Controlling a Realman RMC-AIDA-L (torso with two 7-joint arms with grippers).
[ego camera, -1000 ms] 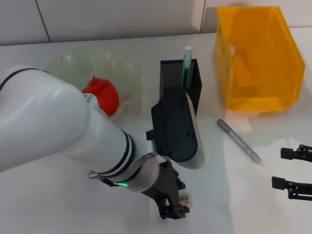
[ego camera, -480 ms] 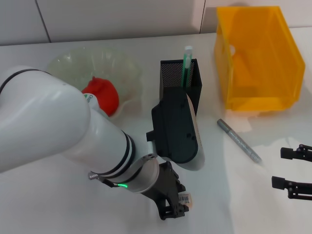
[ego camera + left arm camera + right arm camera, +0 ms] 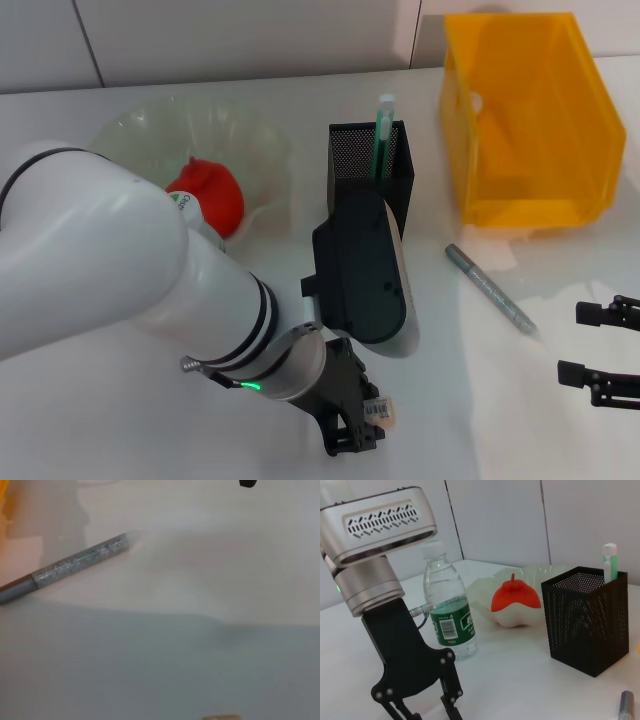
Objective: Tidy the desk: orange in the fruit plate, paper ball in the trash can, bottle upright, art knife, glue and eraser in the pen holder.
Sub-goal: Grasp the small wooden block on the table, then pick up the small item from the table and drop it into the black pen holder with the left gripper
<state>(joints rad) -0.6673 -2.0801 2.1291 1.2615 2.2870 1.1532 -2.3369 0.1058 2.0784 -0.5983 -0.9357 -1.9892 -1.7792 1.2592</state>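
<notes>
In the head view, our left gripper (image 3: pixel 362 425) sits at the bottom centre of the frame, its black fingers pinched on the tiny beige rectangular eraser with a white barcode sticker (image 3: pixel 379 409). The tall square black metal-mesh pen holder (image 3: pixel 368 170) stands at upper centre with a green-and-white stick already inside. The red-orange round orange (image 3: pixel 206 195) lies in the pale-green ruffled glass fruit plate (image 3: pixel 250 140) at upper left. The translucent orange-yellow plastic trash can (image 3: pixel 525 120) fills the upper right, something small and white showing faintly through its wall. A glittery silver pen-shaped tool (image 3: pixel 490 288), probably the art knife, lies on the white table (image 3: pixel 100 420) at centre right. Our right gripper (image 3: pixel 600 347) waits at the lower right edge, fingers spread, holding nothing.

In the left wrist view, that silver tool (image 3: pixel 75 562) crosses the upper left, and a beige sliver at the bottom edge is likely the eraser.

In the right wrist view, the clear plastic bottle with a green label (image 3: pixel 447 612) stands upright at centre left, behind the left gripper (image 3: pixel 425 712).

We judge the risk to be the eraser: so small a block, held only at the fingertips, could twist free in transit, or strike the mesh rim and bounce onto the table if released off-centre. The bulky left wrist could also nudge the holder over.
</notes>
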